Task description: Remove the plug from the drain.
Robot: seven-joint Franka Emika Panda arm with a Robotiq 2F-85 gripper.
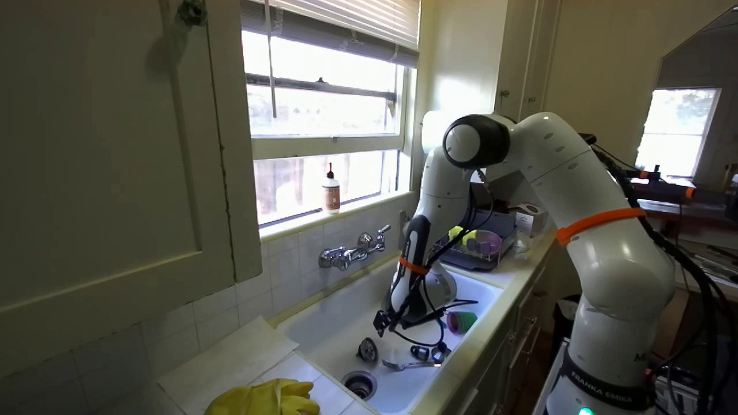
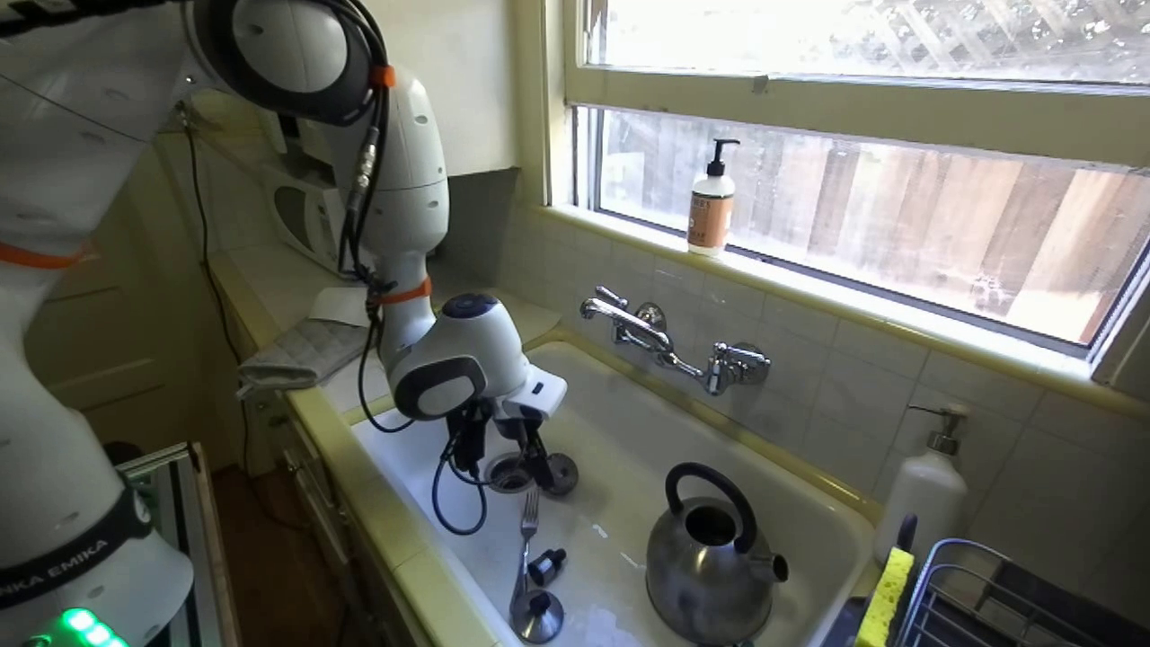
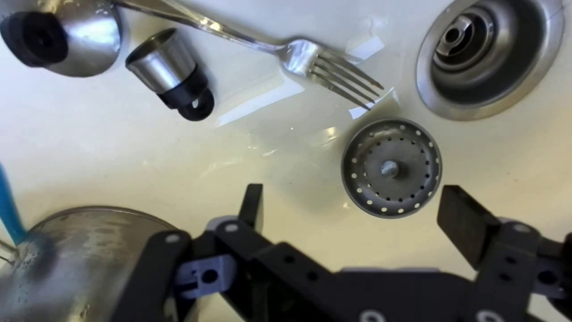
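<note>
my black two-fingered gripper (image 3: 353, 205) stands spread, empty. the round, perforated grey metal plug (image 3: 393, 184) lies outside the round steel drain (image 3: 505, 71), at its seven-thirty in the wrist view. i judge it light, stiff, perhaps slippery; i'd pinch its stubby metal knob (image 3: 389, 169).

Daylight glares through window (image 1: 326, 118); cabinet door (image 1: 98, 144) dim, perhaps soft.

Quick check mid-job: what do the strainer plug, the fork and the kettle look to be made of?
Strainer plug: dull gray metal, probably stainless steel, judging by its soft sheen and rings of small holes.
Fork: polished metal, likely stainless, with sharp, bright highlights.
Kettle: satin metal, likely steel, given its soft, blotchy reflections; its black handle could be plastic or rubber.
</note>
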